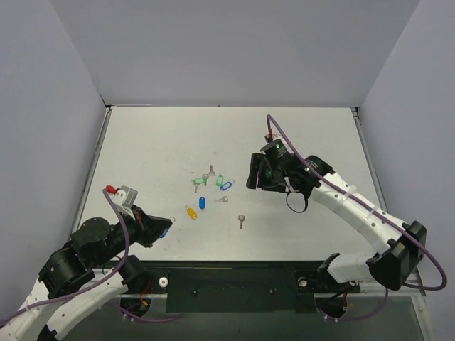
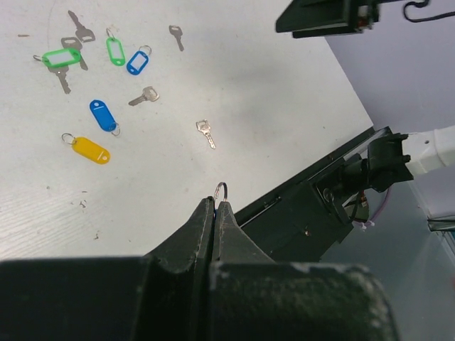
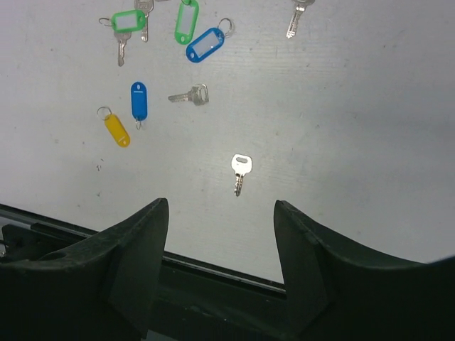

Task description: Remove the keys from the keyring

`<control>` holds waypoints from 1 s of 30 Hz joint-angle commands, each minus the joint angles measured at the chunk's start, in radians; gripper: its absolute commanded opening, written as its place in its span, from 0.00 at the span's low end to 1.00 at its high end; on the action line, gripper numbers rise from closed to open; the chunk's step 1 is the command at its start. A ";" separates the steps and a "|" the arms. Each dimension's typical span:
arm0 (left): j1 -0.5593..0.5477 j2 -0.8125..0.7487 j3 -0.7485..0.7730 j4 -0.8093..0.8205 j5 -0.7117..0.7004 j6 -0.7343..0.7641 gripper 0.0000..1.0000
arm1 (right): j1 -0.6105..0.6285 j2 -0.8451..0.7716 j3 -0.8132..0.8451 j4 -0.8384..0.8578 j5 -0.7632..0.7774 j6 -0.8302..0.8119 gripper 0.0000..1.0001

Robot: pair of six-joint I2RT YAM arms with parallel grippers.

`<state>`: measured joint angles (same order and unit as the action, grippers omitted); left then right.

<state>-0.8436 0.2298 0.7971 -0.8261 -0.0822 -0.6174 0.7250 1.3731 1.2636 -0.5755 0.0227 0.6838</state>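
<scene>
My left gripper (image 1: pixel 168 226) (image 2: pixel 215 202) is shut on the keyring, near the table's front left. Its small metal ring (image 2: pixel 221 190) pokes out past the fingertips. A sliver of its blue tag (image 1: pixel 163 231) shows between the fingers, and the rest is hidden. No key hangs on the ring. A small silver key (image 1: pixel 242 222) (image 2: pixel 206 133) (image 3: pixel 240 170) lies loose on the table. My right gripper (image 1: pixel 254 177) (image 3: pixel 220 206) is open and empty, held above the table, with that key just beyond its fingertips in the right wrist view.
A cluster lies mid-table: a blue windowed tag (image 1: pixel 227 185) (image 3: pixel 205 44), a solid dark-blue tag (image 1: pixel 201 202) (image 3: pixel 138 100), a yellow tag (image 1: pixel 190 212) (image 3: pixel 116 130), two green tags (image 3: pixel 126 20) and several more loose keys, one (image 3: pixel 190 95) beside the dark-blue tag. The black front rail (image 1: pixel 234 284) borders the near edge.
</scene>
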 commanded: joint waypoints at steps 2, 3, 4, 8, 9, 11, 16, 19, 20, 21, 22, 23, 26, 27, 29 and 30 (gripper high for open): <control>-0.003 0.127 -0.032 0.135 0.038 -0.005 0.00 | -0.006 -0.167 -0.096 -0.043 0.052 0.020 0.57; -0.003 0.140 -0.047 0.159 0.045 -0.007 0.00 | -0.006 -0.181 -0.099 -0.059 0.057 0.020 0.58; -0.003 0.175 -0.053 0.210 0.053 -0.013 0.00 | -0.006 -0.207 -0.104 -0.069 0.068 0.022 0.58; -0.003 0.284 -0.070 0.341 0.045 -0.039 0.00 | -0.004 -0.287 -0.118 -0.106 0.094 0.043 0.62; -0.003 0.325 -0.072 0.376 0.033 -0.050 0.00 | -0.006 -0.298 -0.116 -0.113 0.097 0.045 0.64; -0.003 0.386 -0.065 0.419 0.019 -0.061 0.00 | -0.006 -0.322 -0.113 -0.132 0.103 0.042 0.68; -0.005 0.529 -0.035 0.548 0.036 -0.068 0.00 | -0.006 -0.365 -0.109 -0.162 0.114 0.040 0.71; -0.003 0.632 -0.006 0.579 0.029 -0.070 0.00 | -0.006 -0.387 -0.110 -0.165 0.112 0.043 0.72; -0.003 0.649 0.016 0.584 0.024 -0.068 0.00 | -0.006 -0.388 -0.113 -0.165 0.114 0.042 0.72; -0.003 0.687 0.025 0.591 0.021 -0.068 0.00 | -0.006 -0.393 -0.118 -0.165 0.115 0.040 0.72; -0.003 0.721 0.042 0.607 0.021 -0.067 0.00 | -0.006 -0.394 -0.121 -0.167 0.117 0.039 0.72; -0.003 0.736 0.063 0.611 0.022 -0.065 0.00 | -0.006 -0.397 -0.124 -0.169 0.115 0.037 0.72; -0.003 0.821 0.122 0.621 -0.007 -0.048 0.00 | -0.004 -0.402 -0.130 -0.173 0.114 0.039 0.72; -0.002 0.844 0.163 0.617 -0.017 -0.045 0.04 | -0.004 -0.408 -0.130 -0.172 0.111 0.039 0.72; 0.004 0.902 0.224 0.602 -0.036 -0.027 0.29 | -0.004 -0.416 -0.124 -0.176 0.109 0.039 0.72; 0.006 0.949 0.246 0.582 -0.045 -0.016 0.37 | -0.004 -0.419 -0.121 -0.179 0.109 0.039 0.73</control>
<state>-0.8433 1.0920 0.9058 -0.2916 -0.0765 -0.6632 0.7254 0.9783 1.1404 -0.7246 0.1085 0.7177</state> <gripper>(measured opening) 0.227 0.724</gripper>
